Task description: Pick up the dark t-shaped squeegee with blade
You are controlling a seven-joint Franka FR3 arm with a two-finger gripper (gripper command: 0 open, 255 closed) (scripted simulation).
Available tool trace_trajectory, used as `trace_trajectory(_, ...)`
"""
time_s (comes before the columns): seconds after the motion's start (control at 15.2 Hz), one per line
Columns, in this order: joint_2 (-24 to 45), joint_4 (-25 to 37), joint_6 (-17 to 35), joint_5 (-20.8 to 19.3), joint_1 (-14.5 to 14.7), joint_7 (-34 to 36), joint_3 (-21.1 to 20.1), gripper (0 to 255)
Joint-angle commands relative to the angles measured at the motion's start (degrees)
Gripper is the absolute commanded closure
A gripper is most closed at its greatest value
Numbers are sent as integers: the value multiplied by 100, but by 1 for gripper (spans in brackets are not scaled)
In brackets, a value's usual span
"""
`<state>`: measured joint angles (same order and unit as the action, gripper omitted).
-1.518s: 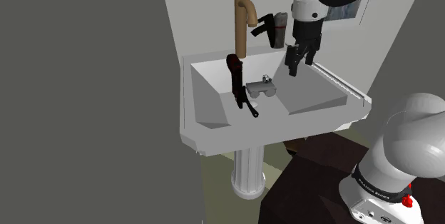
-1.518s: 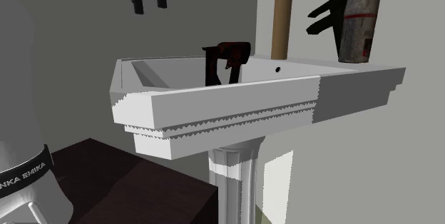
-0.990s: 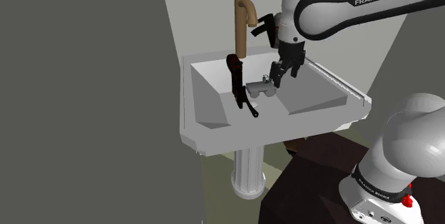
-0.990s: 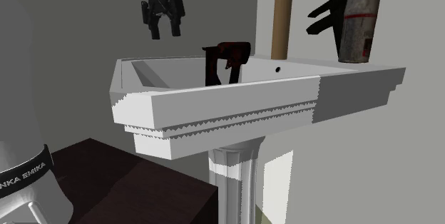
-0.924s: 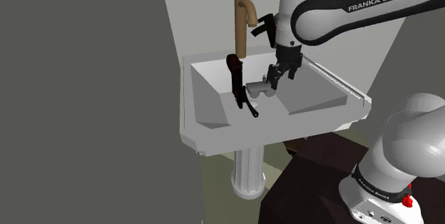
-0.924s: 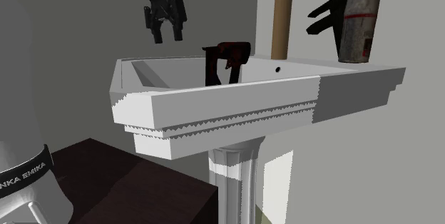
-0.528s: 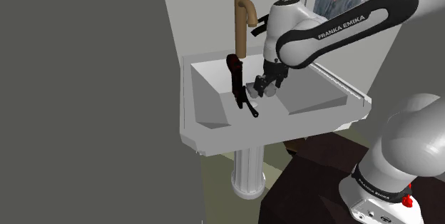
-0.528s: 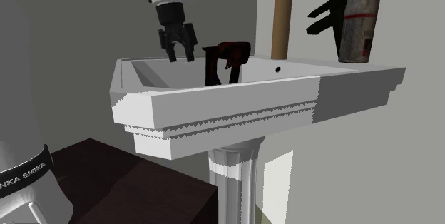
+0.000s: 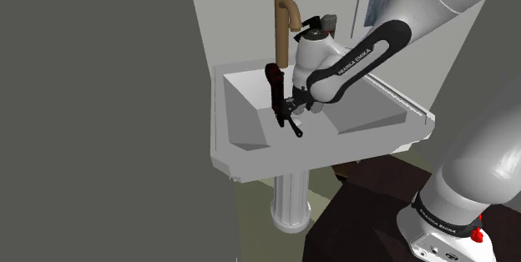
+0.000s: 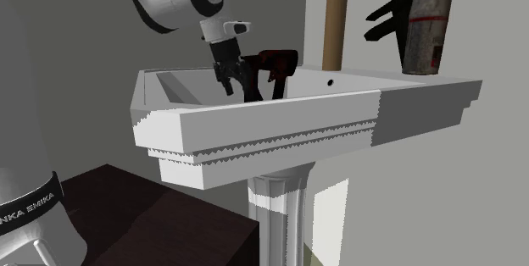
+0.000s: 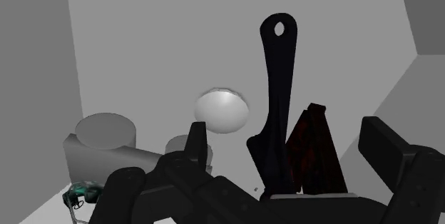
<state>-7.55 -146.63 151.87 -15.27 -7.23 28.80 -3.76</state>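
The dark T-shaped squeegee [image 9: 279, 93] leans inside the white sink [image 9: 250, 158], its head up near the tap and its handle running down the basin. In the wrist view its black handle [image 11: 277, 101], with a hole at the end, and its dark red blade [image 11: 314, 151] lie between my fingers. My gripper [image 11: 288, 137] is open, with one finger [image 11: 197, 143] on each side of the squeegee and neither one pressing on it. Both outside views place the gripper [image 9: 290, 108] [image 10: 231, 80] low in the basin, right beside the squeegee [image 10: 270, 68].
A tall brown faucet [image 9: 286, 20] rises behind the basin. A grey block-like object [image 11: 103, 144] and the round drain [image 11: 222, 110] lie on the basin floor. A grey bottle [image 10: 426, 29] and a black dispenser [image 10: 388, 19] stand on the back ledge. The sink's walls close in around my hand.
My arm has come down from above the ledge and swung towards the shoulder view's left, into the basin, until the fingers straddle the squeegee. The squeegee has not moved.
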Motion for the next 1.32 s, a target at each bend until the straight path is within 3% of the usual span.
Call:
trace_trajectory(0.0,422,136,420,-374,-107,445,-54,0)
trace_trajectory(0.13,786,325,677,-730,-165,817,-44,0)
trace_trajectory(0.73,1354,326,1209,-1460,-150,1456,102,0)
trace_trajectory(0.79,1365,339,1206,-1462,-146,1463,100,255)
trace_trajectory(1.25,1395,399,1182,-1411,-158,1407,91,255)
